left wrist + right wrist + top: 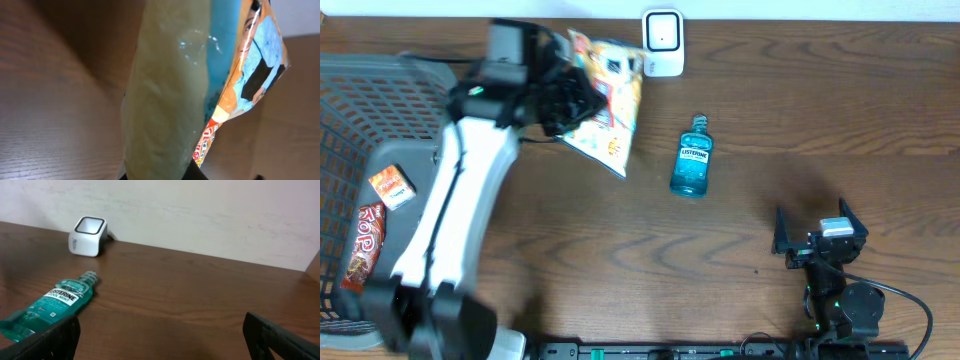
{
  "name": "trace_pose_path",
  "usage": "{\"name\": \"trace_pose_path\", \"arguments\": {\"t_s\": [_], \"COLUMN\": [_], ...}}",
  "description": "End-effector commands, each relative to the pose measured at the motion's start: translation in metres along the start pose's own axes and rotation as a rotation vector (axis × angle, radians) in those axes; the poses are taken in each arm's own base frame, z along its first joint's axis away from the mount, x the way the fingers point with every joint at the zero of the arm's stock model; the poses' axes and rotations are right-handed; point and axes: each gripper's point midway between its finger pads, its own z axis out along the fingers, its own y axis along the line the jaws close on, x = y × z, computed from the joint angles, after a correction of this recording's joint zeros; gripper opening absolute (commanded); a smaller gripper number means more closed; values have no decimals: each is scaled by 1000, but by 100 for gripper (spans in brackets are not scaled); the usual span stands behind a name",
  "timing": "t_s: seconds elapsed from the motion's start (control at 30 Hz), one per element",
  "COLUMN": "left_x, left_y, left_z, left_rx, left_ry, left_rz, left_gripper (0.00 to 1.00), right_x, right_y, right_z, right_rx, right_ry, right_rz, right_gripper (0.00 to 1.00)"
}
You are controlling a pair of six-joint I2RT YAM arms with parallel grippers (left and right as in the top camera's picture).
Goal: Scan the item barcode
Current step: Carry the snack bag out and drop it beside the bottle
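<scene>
Overhead: left arm reaches from bottom-left up past the basket (350,90). The left end effector (563,100) is clamped on the bag (610,95), which sits just lower-left of the scanner (663,42). A bottle (692,160) lies flat on the brown wood surface (770,120), near the bag but apart. Right arm folded at lower right, right end effector (817,232) wide open, nothing in it. Left wrist: bag fills the frame, wood behind. Right wrist: fingers spread at the bottom corners, bottle lying ahead on the left, scanner by the pale wall (200,210).
</scene>
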Motion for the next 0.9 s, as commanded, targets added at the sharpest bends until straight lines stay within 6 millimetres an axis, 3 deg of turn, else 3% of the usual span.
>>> {"name": "trace_pose_path", "arguments": {"t_s": [0.0,0.23,0.33,0.5,0.7,0.87], "left_x": [18,51,63,77,79,79], "left_y": [14,52,62,70,78,78], "left_z": [49,125,142,161,166,166], "left_rx": [-38,-134,-160,-192,-274,-276], "left_ry": [129,305,352,392,358,357], "left_rz": [6,-41,-51,-42,-6,-4], "left_gripper": [8,8,7,7,7,41], "right_x": [0,0,0,0,1,0], "right_y": [1,1,1,1,1,1], "right_z": [0,0,0,0,0,0], "right_rx": [-2,-1,-2,-2,-2,-2], "right_ry": [1,1,1,1,1,1], "right_rz": [-1,-1,-1,-1,-1,-1], "right_gripper": [99,99,99,99,99,99]}}
